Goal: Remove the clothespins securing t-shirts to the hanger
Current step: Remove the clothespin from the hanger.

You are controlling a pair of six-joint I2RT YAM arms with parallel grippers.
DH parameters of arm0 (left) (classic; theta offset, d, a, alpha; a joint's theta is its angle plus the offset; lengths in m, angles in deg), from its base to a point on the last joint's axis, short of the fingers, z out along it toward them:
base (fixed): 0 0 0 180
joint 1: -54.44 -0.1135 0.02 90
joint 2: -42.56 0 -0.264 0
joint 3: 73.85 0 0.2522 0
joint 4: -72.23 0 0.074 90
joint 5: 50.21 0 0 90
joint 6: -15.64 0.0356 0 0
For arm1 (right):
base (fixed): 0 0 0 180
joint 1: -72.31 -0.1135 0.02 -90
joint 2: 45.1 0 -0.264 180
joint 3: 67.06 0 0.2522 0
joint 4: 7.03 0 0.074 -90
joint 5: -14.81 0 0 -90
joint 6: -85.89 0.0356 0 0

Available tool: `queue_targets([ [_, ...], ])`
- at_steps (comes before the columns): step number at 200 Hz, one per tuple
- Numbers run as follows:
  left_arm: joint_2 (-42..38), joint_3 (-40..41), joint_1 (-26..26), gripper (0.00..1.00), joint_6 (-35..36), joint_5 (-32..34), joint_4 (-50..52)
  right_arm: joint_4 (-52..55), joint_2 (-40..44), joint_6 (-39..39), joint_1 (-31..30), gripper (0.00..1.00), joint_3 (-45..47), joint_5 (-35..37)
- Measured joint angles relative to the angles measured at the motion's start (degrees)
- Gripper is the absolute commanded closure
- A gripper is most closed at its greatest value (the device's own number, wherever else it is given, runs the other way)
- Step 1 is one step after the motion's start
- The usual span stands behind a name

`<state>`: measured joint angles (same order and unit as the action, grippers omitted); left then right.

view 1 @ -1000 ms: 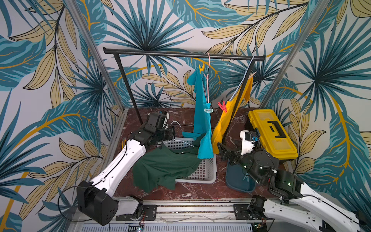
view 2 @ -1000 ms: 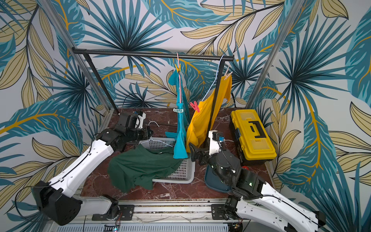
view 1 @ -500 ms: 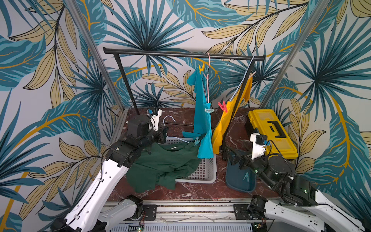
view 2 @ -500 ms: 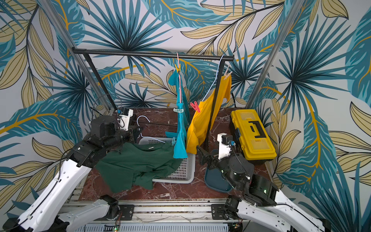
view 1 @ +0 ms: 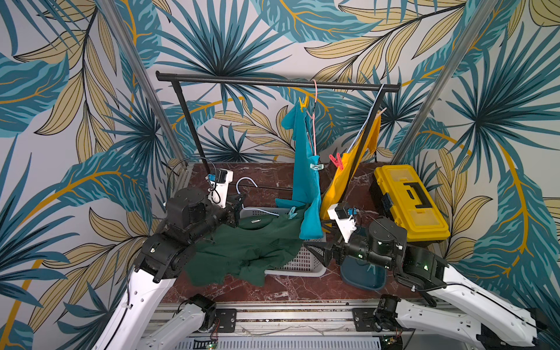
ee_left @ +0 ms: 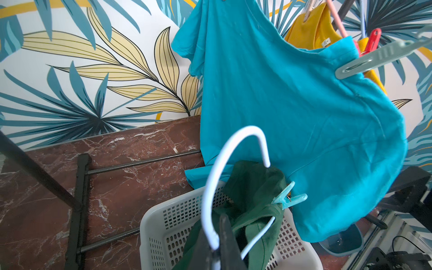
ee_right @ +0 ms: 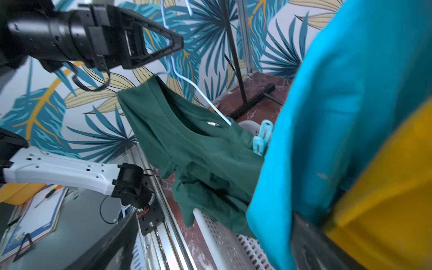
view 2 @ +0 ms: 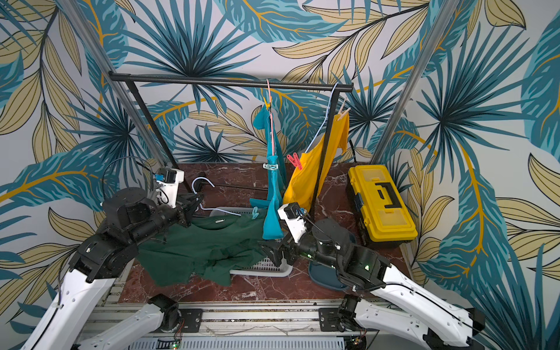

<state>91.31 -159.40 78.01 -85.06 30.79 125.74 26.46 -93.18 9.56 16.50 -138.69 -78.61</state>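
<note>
Evidently little is done: the white hanger point(view 1: 247, 184) of the green shirt point(view 1: 242, 242) is clamped in the left claw point(view 1: 239, 202), and a teal clothespin point(view 1: 292, 213) is clipped just beyond it. Four pins are left on the turquoise shirt point(view 1: 303, 169) and yellow shirt point(view 1: 339, 181), above the right claw point(view 1: 316, 256), which is spread wide and empty. Its approach is crowded by draped cloth and the basket point(view 1: 303, 266).

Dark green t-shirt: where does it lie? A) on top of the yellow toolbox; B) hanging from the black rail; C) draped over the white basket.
C: the dark green t-shirt sags over the white basket, with its hanger pinched in the left end effector.
</note>
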Motion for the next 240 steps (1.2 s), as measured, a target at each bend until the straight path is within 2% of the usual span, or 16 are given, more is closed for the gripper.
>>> queue_targets([
  [55, -0.39, -0.72, 0.0, 1.0, 0.9, -1.14, 3.72, -6.34, -9.14, -2.05, -0.11, 0.01, -4.11, -5.97],
  [109, -1.51, -1.86, 0.0, 1.0, 1.03, -1.97, 6.45, -8.76, -18.25, -7.21, -1.55, 0.01, -15.37, -10.38],
  [173, -1.51, -3.17, 0.0, 1.0, 1.09, -2.8, 7.34, -15.72, -20.0, -7.91, -1.57, 0.0, -15.37, -13.49],
  [209, -1.53, -3.17, 0.0, 1.0, 1.4, -2.8, 7.96, -19.71, -25.44, -7.45, -1.57, 0.01, -18.25, -14.45],
  [240, -1.64, -3.19, 0.0, 1.0, 1.95, -2.95, 8.63, -21.35, -28.74, -7.61, -1.57, 0.01, -15.21, -13.33],
])
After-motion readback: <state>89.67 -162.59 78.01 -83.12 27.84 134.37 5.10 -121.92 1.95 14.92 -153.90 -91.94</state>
